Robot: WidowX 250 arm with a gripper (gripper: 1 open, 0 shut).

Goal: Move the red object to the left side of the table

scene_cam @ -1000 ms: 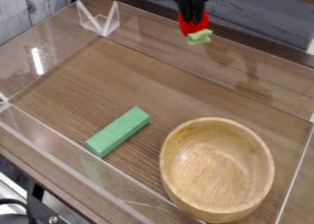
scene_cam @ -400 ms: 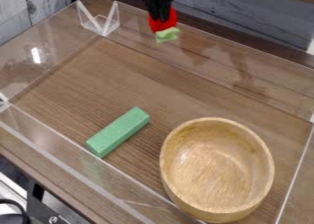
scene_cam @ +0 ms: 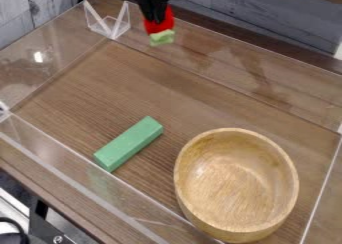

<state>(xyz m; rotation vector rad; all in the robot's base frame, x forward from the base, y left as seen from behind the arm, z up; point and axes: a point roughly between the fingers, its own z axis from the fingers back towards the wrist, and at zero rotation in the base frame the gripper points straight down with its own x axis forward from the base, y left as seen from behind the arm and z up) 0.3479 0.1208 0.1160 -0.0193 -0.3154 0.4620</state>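
The red object (scene_cam: 160, 30), a small glossy red toy fruit with a light green leafy end, hangs above the far edge of the table (scene_cam: 201, 98). My gripper (scene_cam: 158, 18) comes down from the top of the view and is shut on it; its black fingers cover the fruit's upper part. The fruit is lifted off the wood-grain top, near the back left area.
A green rectangular block (scene_cam: 128, 143) lies at the front centre-left. A large wooden bowl (scene_cam: 237, 182) fills the front right. Low clear acrylic walls (scene_cam: 107, 21) ring the tabletop, with a corner piece just left of the gripper.
The gripper has carried the red object leftward along the back edge, from right of centre toward the back left corner. Block and bowl have not moved.
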